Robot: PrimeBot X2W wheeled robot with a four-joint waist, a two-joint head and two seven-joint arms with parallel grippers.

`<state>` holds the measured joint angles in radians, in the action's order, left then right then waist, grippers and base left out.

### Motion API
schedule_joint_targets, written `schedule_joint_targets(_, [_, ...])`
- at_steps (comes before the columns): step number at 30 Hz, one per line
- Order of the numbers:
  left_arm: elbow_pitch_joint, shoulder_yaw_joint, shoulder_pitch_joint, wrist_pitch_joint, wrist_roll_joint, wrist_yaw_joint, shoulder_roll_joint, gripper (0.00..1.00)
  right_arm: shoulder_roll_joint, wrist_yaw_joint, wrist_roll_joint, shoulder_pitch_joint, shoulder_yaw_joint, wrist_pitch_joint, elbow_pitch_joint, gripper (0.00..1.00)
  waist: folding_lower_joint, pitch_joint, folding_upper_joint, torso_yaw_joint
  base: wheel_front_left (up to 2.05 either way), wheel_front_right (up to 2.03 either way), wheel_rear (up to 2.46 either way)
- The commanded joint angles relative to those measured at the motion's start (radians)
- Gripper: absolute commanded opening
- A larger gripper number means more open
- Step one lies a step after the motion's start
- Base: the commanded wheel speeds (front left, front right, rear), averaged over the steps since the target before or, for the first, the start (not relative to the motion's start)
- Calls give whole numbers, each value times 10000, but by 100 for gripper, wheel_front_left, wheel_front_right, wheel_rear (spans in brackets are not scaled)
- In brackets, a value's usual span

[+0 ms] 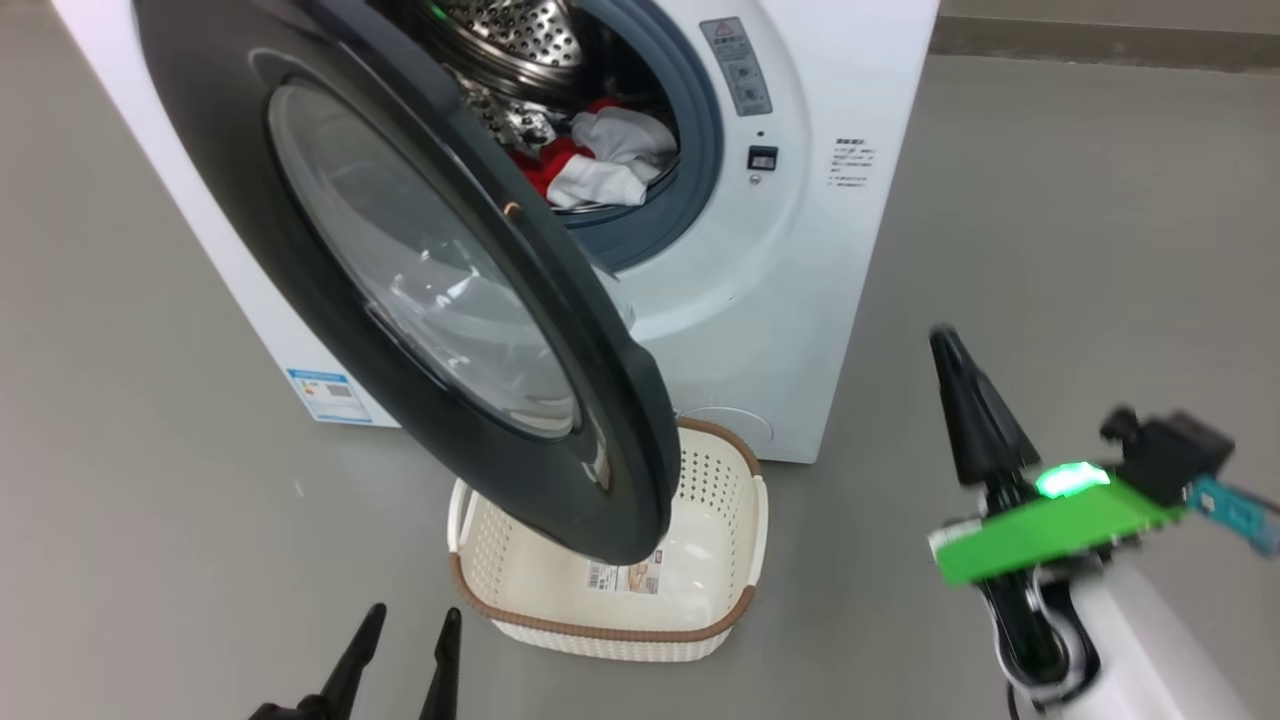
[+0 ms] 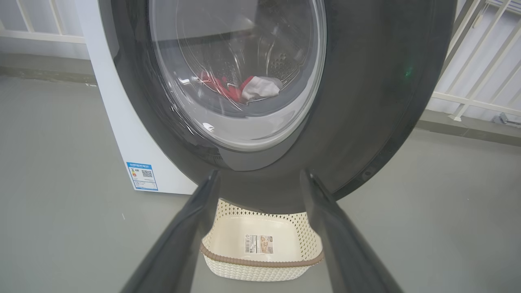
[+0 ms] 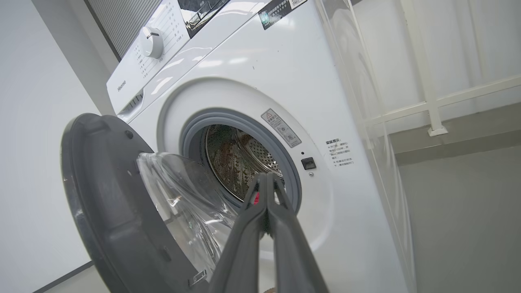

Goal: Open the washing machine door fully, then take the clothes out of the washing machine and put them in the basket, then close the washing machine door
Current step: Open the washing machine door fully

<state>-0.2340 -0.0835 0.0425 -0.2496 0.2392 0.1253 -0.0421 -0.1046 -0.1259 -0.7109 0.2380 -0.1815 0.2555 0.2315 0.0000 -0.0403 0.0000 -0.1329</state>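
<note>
The washing machine (image 1: 800,250) stands with its washing machine door (image 1: 420,290) swung partway out toward me, black rim and glass bowl facing me. Red and white clothes (image 1: 600,165) lie in the steel drum (image 3: 240,158), and they also show through the door glass (image 2: 244,89). The basket (image 1: 620,632) sits on the floor under the door's lower edge, holding no clothes. My left gripper (image 1: 413,612) is open, low and left of the basket, pointing at the door (image 2: 366,101). My right gripper (image 1: 945,340) is shut on nothing, off to the right of the machine, and it (image 3: 265,177) points toward the drum opening.
Grey floor surrounds the machine on all sides. A blue label sticker (image 1: 328,395) marks the machine's lower left side. A white railing (image 2: 480,81) runs behind the machine on the right. The control dial (image 3: 151,42) sits on the top panel.
</note>
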Motion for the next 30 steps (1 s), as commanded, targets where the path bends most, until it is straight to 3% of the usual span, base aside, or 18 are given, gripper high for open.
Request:
schedule_joint_targets(1, [206, 253, -265, -122, 52, 54, -82, 100, -72, -48, -469, 716, -419, 62, -106, 0, 0, -80, 0, -110, 0, 0, 0])
schedule_joint_targets(9, [167, 91, -481, -122, 156, 54, -82, 100, -594, -48, -3181, 2495, -2160, -228, 1070, 0, 0, -246, 0, -534, 0, 0, 0])
schedule_joint_targets(18, [98, -210, -641, -122, 281, 54, -82, 100, -1229, -48, -6368, 3807, -3653, -2548, 1441, 0, 0, -478, 0, -979, 0, 0, 0])
schedule_joint_targets(30, [16, -426, -820, -122, 412, 54, -82, 100, -1550, -48, -9511, 4450, -3568, -6036, 1654, 0, 0, -692, 0, -1371, 0, 0, 0])
